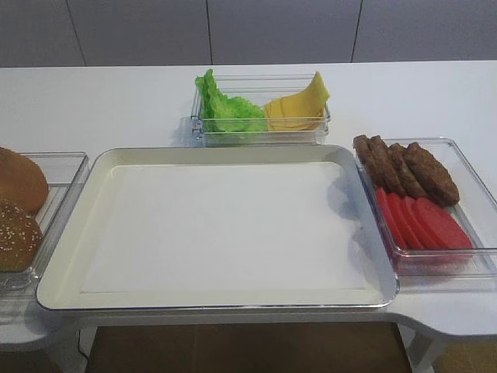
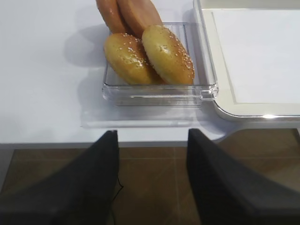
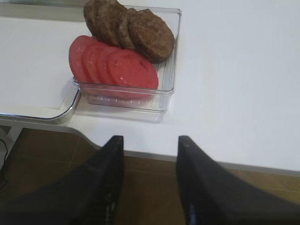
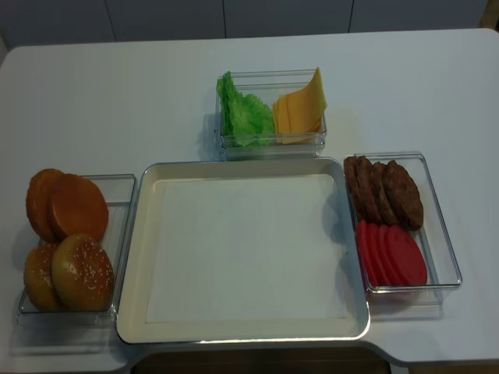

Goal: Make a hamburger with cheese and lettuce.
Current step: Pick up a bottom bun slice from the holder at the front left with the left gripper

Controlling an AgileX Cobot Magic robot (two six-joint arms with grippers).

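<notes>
Waiting at the start: left gripper (image 2: 152,178) and right gripper (image 3: 150,180) hang about half open, empty. Next, a plain bun half (image 4: 76,206) at nine o'clock goes onto the tray (image 4: 234,331).

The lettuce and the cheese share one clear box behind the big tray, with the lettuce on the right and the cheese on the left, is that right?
Not quite. The lettuce and the cheese do share one clear box behind the big tray, but the sides are swapped: lettuce on the left, cheese on the right. Both the realsense and exterior high views show it.
</notes>
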